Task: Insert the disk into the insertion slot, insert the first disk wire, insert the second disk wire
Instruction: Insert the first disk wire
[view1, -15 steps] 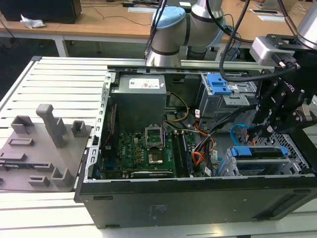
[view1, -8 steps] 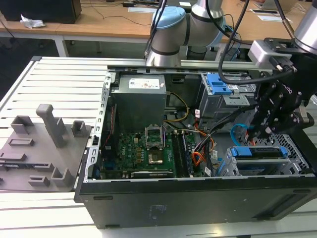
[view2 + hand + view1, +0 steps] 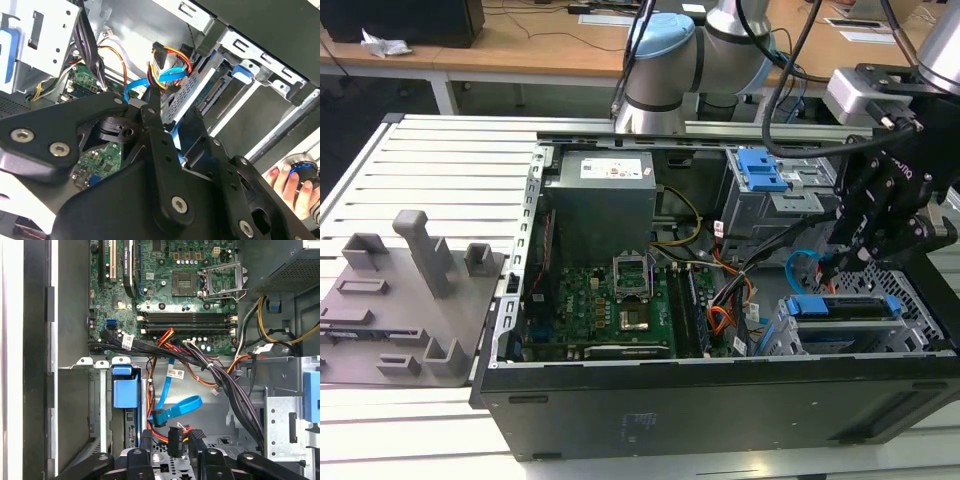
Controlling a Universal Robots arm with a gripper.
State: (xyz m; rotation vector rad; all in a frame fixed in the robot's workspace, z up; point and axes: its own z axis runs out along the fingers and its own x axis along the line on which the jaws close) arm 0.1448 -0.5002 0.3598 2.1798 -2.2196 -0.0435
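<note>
The disk point(image 3: 840, 306), in its bright blue frame point(image 3: 124, 390), lies in the insertion slot point(image 3: 910, 300) of the grey perforated cage at the exterior view's right. My gripper point(image 3: 845, 262) hangs just above the cage's back. Its two fingers point(image 3: 174, 441) stand apart in both wrist views, with a black plug between their tips in the first. That plug on red, yellow and orange wires, the first disk wire point(image 3: 159, 60), hangs right at one fingertip point(image 3: 154, 100). The second disk wire point(image 3: 176, 409) curls in a light-blue loop beside it, with its plug point(image 3: 159, 417) loose.
The open computer case point(image 3: 720, 400) holds the motherboard point(image 3: 610, 295), the power supply point(image 3: 600, 200) and a taller cage with a blue latch point(image 3: 760, 170). Thick black cable bundles point(image 3: 235, 390) run past the cage. A person's hand point(image 3: 290, 182) rests outside the case. Grey fixtures point(image 3: 410, 290) stand on the table.
</note>
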